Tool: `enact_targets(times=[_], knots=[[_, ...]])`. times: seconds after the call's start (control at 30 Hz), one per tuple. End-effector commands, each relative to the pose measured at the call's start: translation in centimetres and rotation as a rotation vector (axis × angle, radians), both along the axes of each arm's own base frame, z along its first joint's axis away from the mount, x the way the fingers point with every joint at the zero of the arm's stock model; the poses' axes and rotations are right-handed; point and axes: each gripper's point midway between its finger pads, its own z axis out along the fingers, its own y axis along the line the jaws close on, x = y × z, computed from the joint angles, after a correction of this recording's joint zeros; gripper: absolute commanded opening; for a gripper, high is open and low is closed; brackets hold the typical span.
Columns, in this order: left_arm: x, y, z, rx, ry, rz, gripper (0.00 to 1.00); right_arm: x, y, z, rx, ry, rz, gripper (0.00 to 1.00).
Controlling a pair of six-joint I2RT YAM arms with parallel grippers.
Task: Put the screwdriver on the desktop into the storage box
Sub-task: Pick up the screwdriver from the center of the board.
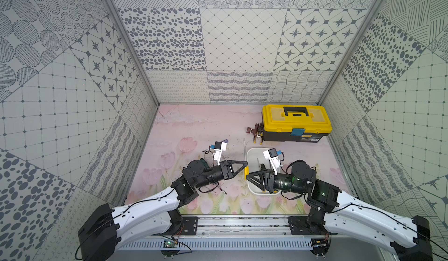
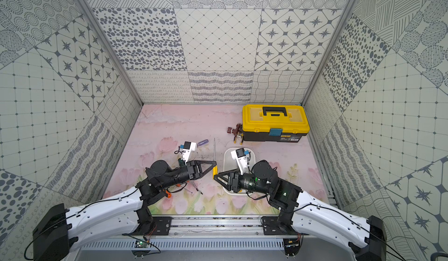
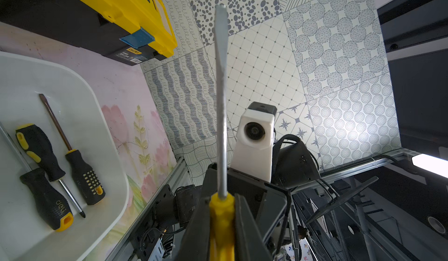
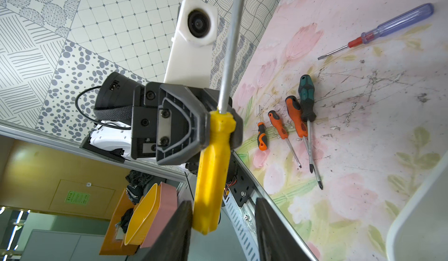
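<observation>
Yellow screwdriver [image 1: 246, 173] is up off the table [image 1: 194, 126], held just beside the 9 o'clock rim of the white box [image 1: 252, 155], not inside it. In both top views its bare steel shaft points to 12 o'clock. The left claw [image 3: 221, 213] is clamped on the top of the handle, right below the shaft. The right claw [image 4: 223, 201] comes in from 3 o'clock. Its jaws stand apart around the butt of the handle, with 1 finger [image 4: 179, 223] close against it and a clear gap on the other side. 3 black-and-yellow screwdrivers [image 3: 82, 175] already lie in the box. A yellow-lidded toolbox [image 1: 295, 122] sits at 1 o'clock from the box, well apart from the claws. On the table at 9 o'clock of the box lie a purple-handled screwdriver [image 4: 397, 22], a green-handled screwdriver [image 4: 306, 97] and 3 orange-handled screwdrivers [image 4: 293, 116]. The green one lies against an orange one.
</observation>
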Motion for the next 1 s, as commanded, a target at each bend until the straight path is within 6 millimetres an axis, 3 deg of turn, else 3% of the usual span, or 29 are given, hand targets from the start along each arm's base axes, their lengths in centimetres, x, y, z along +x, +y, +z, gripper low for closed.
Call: enact_targets(times=[0.0, 0.17, 0.47, 0.5, 0.6, 0.63, 0.8, 0.97], knots=[[-0.7, 0.0, 2.3, -0.085, -0.066, -0.03, 0.0, -0.2, 0.6, 1.8, 0.08, -0.031, 0.024, 0.42], [-0.7, 0.1, 2.1, -0.081, -0.065, -0.023, 0.0, -0.4, 1.3, 1.8, 0.088, -0.027, 0.047, 0.34], [-0.2, 0.1, 1.1, -0.018, -0.056, 0.0, 0.0, 0.0, 1.1, 0.7, 0.002, -0.023, 0.021, 0.04], [0.1, 0.1, 0.7, 0.024, -0.043, 0.02, 0.05, 0.3, 0.7, 0.2, -0.035, -0.019, -0.003, 0.01], [1.2, 0.3, -1.8, 0.208, 0.004, 0.083, 0.48, 1.2, -0.5, -1.4, -0.181, -0.016, -0.081, 0.0], [1.4, 0.4, -2.2, 0.244, 0.008, 0.092, 0.52, 1.4, -0.8, -1.8, -0.226, -0.022, -0.101, 0.0], [1.6, -0.7, -3.8, 0.354, 0.029, 0.05, 0.58, 1.7, -1.3, -3.2, -0.399, -0.065, -0.158, 0.0], [1.9, -1.8, -5.5, 0.439, 0.065, 0.02, 0.48, 1.8, -0.6, -3.2, -0.447, -0.094, -0.165, 0.0]])
